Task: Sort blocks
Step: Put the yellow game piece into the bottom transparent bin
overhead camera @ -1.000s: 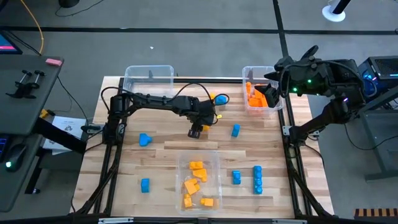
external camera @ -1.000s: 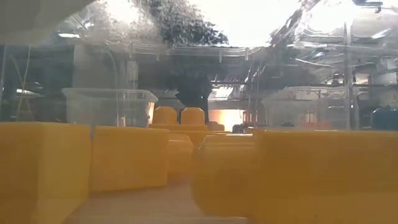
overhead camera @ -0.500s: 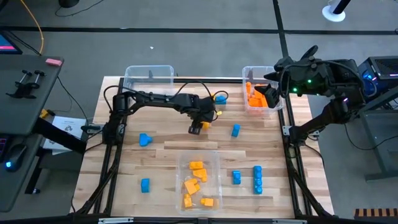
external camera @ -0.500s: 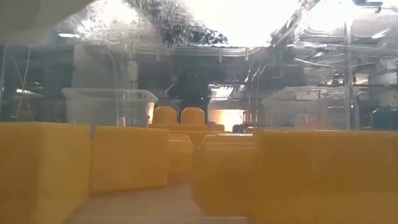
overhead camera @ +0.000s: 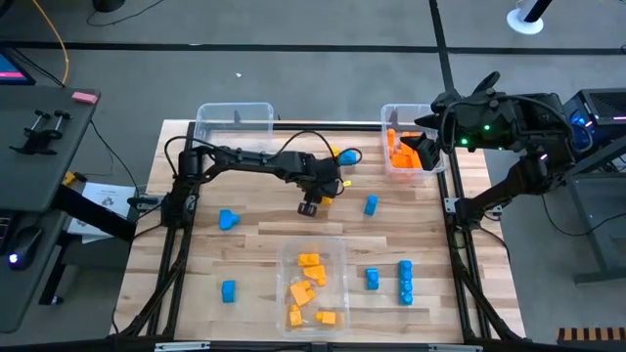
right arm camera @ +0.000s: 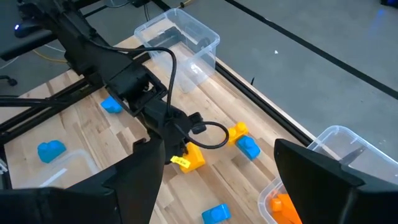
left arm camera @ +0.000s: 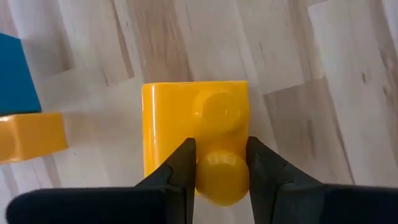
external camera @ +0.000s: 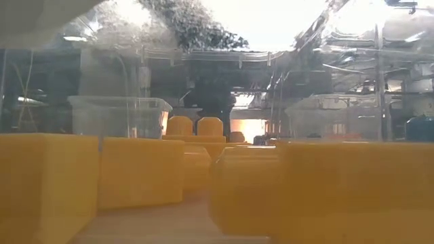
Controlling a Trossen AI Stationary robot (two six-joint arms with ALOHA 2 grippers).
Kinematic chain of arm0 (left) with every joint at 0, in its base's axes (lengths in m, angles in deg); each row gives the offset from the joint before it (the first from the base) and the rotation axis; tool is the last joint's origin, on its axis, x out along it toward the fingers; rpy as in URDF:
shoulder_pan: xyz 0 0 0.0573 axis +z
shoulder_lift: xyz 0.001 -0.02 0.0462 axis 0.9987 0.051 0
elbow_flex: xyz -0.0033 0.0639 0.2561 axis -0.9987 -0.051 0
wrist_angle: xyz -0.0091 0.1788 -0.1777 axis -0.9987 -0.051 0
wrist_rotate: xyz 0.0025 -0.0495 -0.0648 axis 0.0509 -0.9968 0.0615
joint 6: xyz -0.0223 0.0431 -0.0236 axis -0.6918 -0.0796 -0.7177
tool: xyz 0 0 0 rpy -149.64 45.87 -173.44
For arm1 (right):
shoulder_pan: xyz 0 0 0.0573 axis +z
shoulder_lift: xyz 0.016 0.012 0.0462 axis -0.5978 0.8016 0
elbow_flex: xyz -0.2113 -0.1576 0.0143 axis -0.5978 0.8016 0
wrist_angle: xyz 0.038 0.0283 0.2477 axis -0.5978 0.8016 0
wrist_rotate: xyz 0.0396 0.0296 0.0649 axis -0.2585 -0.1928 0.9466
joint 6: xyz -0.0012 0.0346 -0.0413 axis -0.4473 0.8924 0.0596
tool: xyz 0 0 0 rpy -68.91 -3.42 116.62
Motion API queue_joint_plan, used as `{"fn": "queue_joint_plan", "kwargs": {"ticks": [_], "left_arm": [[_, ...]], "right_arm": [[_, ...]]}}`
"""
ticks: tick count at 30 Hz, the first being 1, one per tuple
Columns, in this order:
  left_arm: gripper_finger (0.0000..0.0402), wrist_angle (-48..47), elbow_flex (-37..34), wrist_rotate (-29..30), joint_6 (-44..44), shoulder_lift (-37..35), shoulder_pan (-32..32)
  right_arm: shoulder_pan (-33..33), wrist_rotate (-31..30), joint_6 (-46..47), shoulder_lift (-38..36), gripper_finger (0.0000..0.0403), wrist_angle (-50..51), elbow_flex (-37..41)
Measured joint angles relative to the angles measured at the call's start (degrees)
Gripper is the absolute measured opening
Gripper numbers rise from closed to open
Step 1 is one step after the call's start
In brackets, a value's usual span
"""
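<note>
The left pincer [left arm camera: 217,171] is clenched on a stud of the yellow block [left arm camera: 194,134], which sits on the tabletop [overhead camera: 264,235] near its middle. The grip looks narrow, so lifting straight up and slowly seems wise before carrying it to a bin. The right pincer [overhead camera: 423,125] hangs released above the far right bin [overhead camera: 436,166]. Visible from above: three clear bins, about six loose blue blocks [overhead camera: 228,219], and orange ones in the far right bin and yellow ones in the near bin.
</note>
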Motion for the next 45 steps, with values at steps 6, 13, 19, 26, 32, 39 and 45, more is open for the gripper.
{"fn": "queue_joint_plan", "kwargs": {"ticks": [6,13,19,26,32,39,45], "left_arm": [[0.0074,-0.86,-0.28,-1.23,-4.24,-1.58,0.06],[0.0074,-2.93,-0.26,-2.07,-9.83,-10.02,1.36],[0.0074,-3.52,-1.24,-16.28,-24.82,-21.68,-1.62],[0.0074,-1.90,-4.77,-13.71,-38.93,-30.67,-21.07],[0.0074,5.39,-7.78,-0.72,-48.00,-29.52,-34.23],[0.0198,10.08,-6.82,-0.89,-60.72,-24.80,-32.18],[0.0282,10.40,-5.35,-15.62,-65.48,-24.19,-26.81]], "right_arm": [[0.00,-0.02,-0.18,0.00,0.0298,0.00,0.00],[0.00,-0.79,-1.69,0.00,0.0298,0.00,0.00],[-0.01,-1.51,-5.02,0.00,0.0298,-0.02,0.00],[-0.02,0.42,-9.73,-0.02,0.0298,-0.02,0.00],[0.00,2.70,-12.99,0.00,0.0298,0.00,0.00],[-0.02,3.93,-15.21,0.00,0.0298,0.00,0.00],[0.00,4.15,-15.10,0.00,0.0298,0.00,0.00]]}}
